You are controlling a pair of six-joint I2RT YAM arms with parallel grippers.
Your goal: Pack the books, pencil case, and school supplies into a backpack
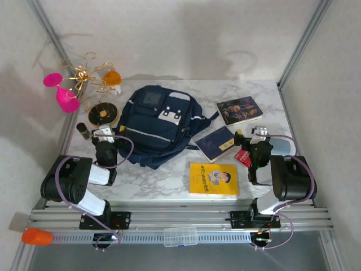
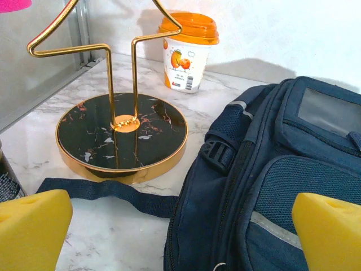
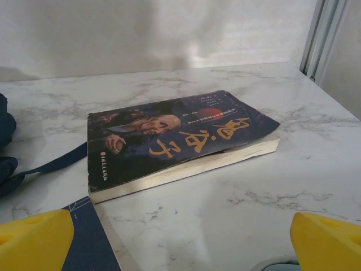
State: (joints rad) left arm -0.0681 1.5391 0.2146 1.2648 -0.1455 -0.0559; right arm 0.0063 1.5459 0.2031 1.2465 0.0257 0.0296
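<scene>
The large navy blue fabric backpack lies flat at the middle of the marble tabletop. To its right lie a dark glossy pictured paperback, a plain navy paperback and a yellow cartoon-cover paperback. A small red packet sits just beside the navy one. The left fingers and right fingers stand wide apart, holding nothing.

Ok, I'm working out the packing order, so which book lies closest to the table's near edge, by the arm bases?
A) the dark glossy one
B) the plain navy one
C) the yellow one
C: in the top view the yellow book lies right at the near edge of the table. The navy book is further back and the dark glossy book furthest.
</scene>
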